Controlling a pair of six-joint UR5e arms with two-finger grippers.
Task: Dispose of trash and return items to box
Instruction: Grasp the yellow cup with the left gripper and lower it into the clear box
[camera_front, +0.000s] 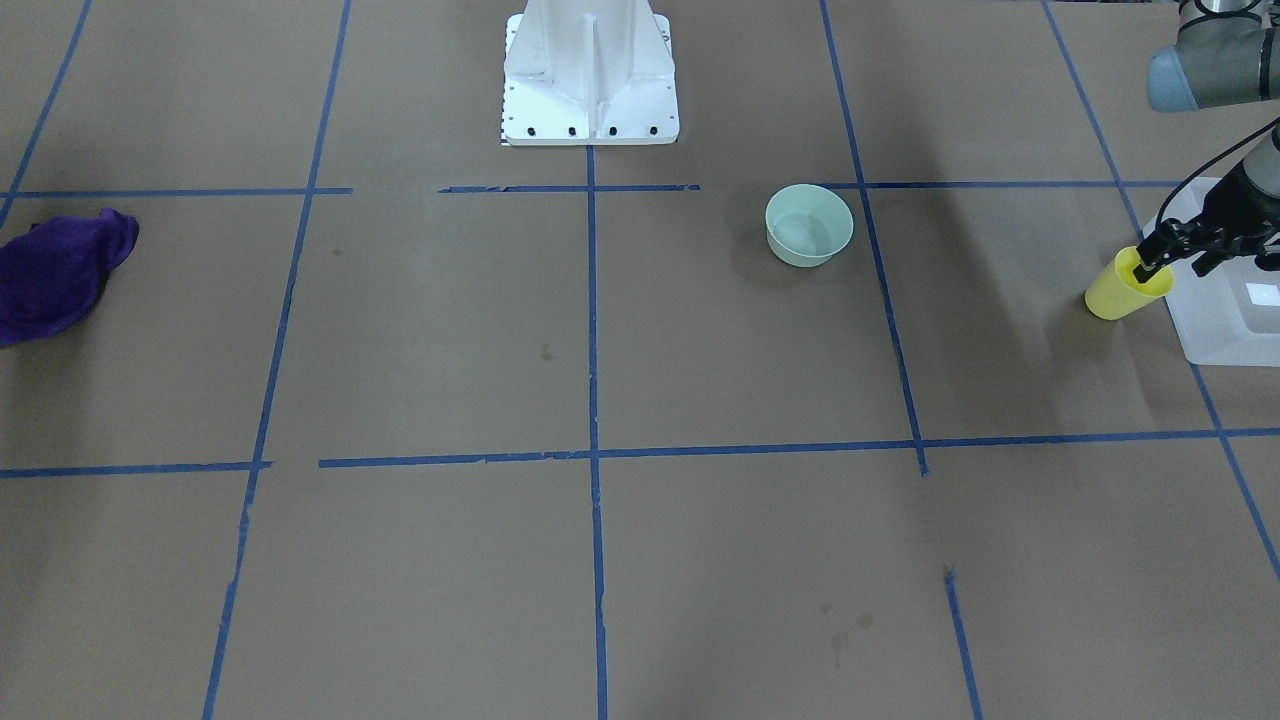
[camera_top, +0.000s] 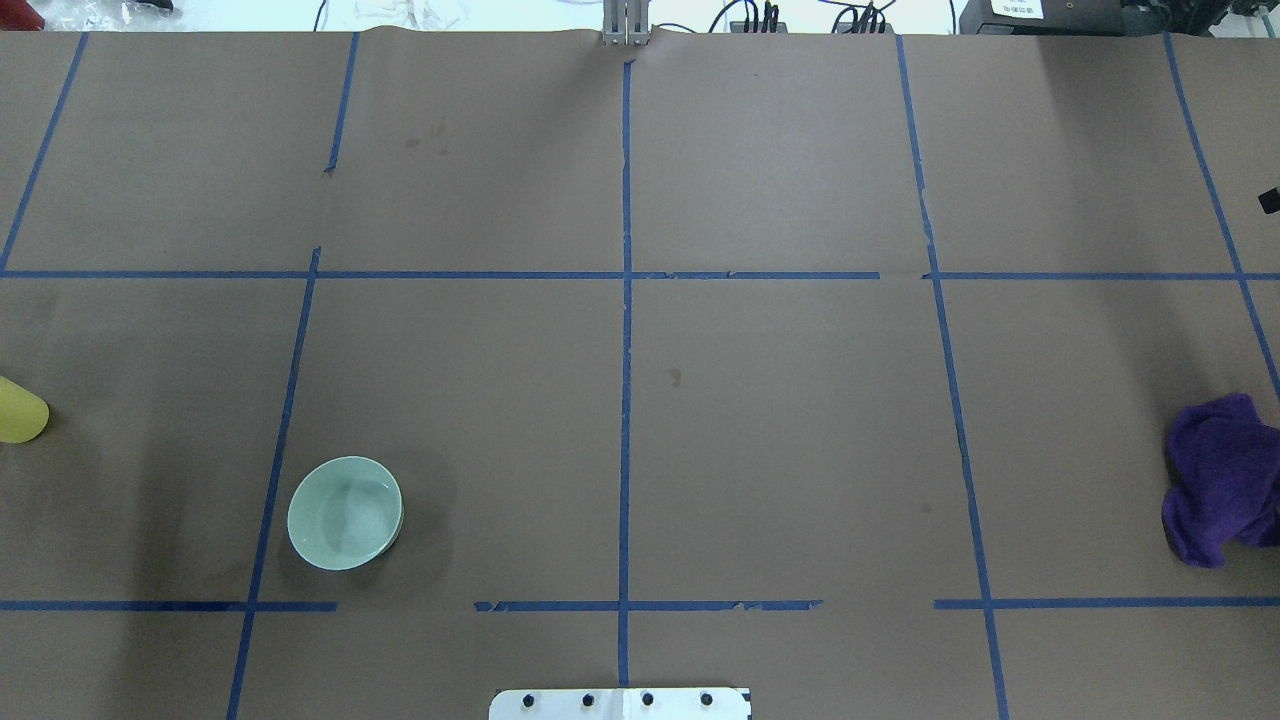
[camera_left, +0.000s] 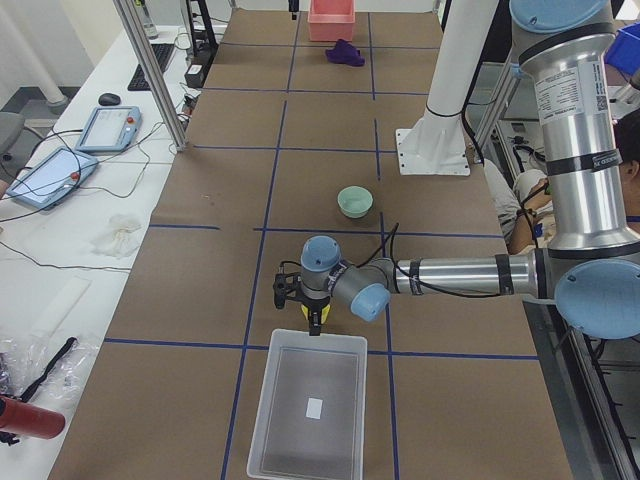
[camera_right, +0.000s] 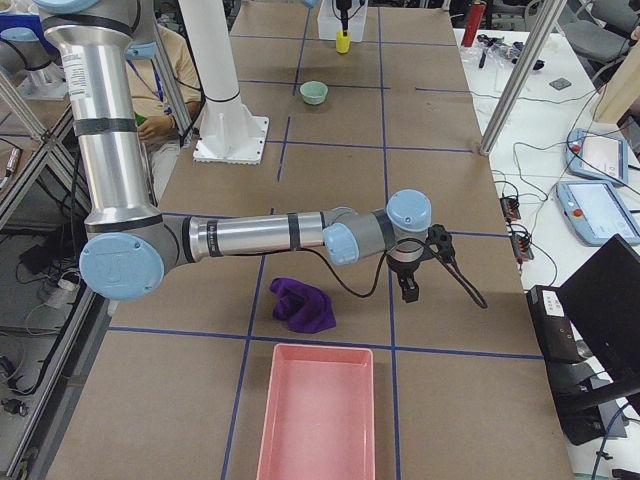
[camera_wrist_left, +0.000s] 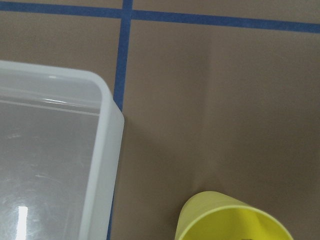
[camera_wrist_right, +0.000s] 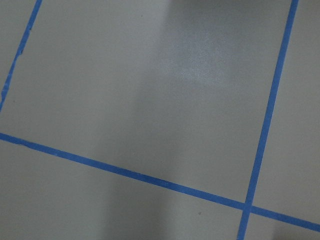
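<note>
My left claw (camera_front: 1145, 268) grips the rim of the yellow cup (camera_front: 1112, 293), tilted just beside the box (camera_front: 1215, 340). I cannot tell how the right claw (camera_right: 408, 292) stands.

A grid of blue tape lines (camera_front: 592, 320) crosses the brown paper tabletop (camera_front: 450, 330). At the right edge is a small tapered yellow plastic cup (camera_front: 1115, 295), at upper centre a low round mint-green bowl (camera_front: 808, 225), and at left a crumpled purple cloth (camera_front: 55, 270).

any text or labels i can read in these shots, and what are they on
None can be read.
Small white label on the box: no print legible.
Sticker on the left arm: print too small.
White label on black gear beyond the table: blurred.
</note>
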